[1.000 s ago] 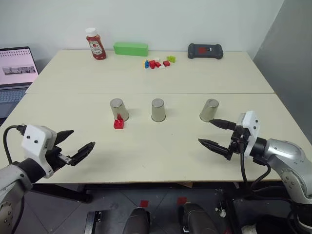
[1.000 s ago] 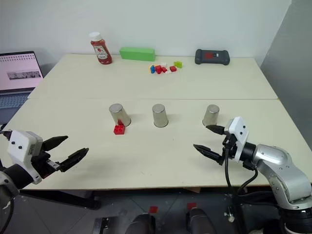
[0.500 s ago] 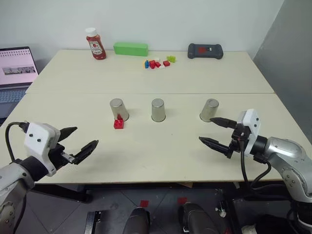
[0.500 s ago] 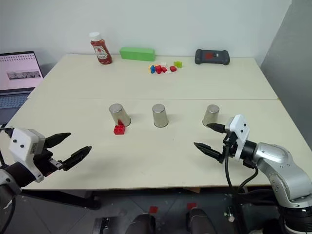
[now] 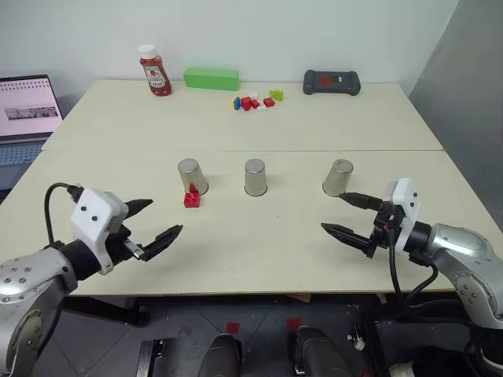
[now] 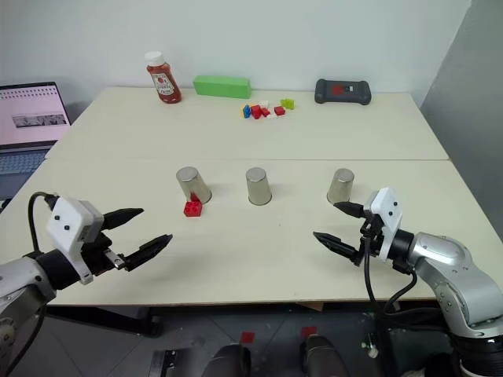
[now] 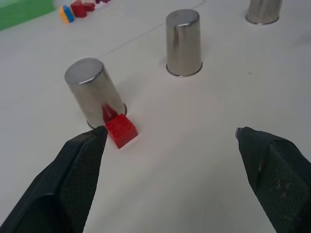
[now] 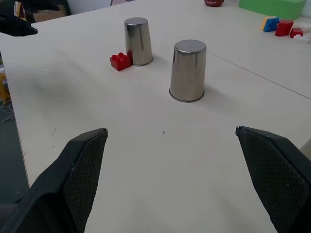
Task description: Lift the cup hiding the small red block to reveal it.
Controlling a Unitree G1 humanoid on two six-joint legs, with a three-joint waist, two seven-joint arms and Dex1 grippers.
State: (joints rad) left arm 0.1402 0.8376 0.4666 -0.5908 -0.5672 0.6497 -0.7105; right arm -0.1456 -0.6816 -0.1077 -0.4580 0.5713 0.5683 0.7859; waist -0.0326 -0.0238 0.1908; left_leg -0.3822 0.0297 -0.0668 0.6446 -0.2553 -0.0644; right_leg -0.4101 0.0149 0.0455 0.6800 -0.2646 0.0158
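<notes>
Three upturned steel cups stand in a row mid-table: the left cup, the middle one and the right one. The small red block lies uncovered on the table, against the front of the left cup's base; the left wrist view shows the block beside that cup. My left gripper hovers open, in front of the block and to its left, holding nothing. My right gripper hovers open just in front of the right cup, also empty.
Along the far edge stand a ketchup bottle, a green box, a cluster of coloured bricks and a black device. A laptop sits off the table's left side. A seam crosses the tabletop behind the cups.
My left gripper has moved right, toward the left cup and the red block, staying open. The right gripper, the cups and the block have not moved.
</notes>
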